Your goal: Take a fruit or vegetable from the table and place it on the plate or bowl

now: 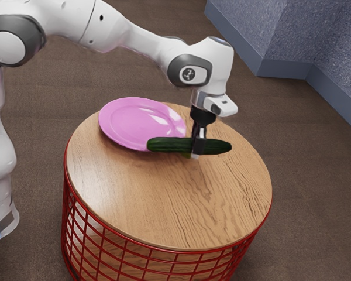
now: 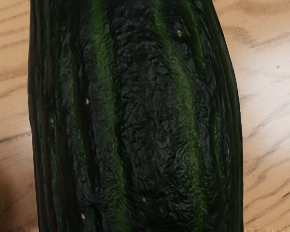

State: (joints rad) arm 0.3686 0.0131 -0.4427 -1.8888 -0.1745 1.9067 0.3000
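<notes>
A dark green cucumber (image 1: 169, 145) lies lengthwise near the far side of the round wooden table (image 1: 164, 199), its end at the exterior view's left reaching the rim of a pink plate (image 1: 134, 120). My gripper (image 1: 196, 146) comes straight down on the cucumber's middle, one finger in front of it and one behind, shut on it. In the wrist view the cucumber (image 2: 135, 121) sits right under my hand, with the table's wood (image 2: 266, 96) on either side. I cannot tell whether the cucumber rests on the wood or hangs just above it.
The table stands on a red wire basket base (image 1: 105, 246). A grey-blue upholstered block (image 1: 292, 35) stands on the brown floor at the exterior view's upper right. The near half of the tabletop is bare wood.
</notes>
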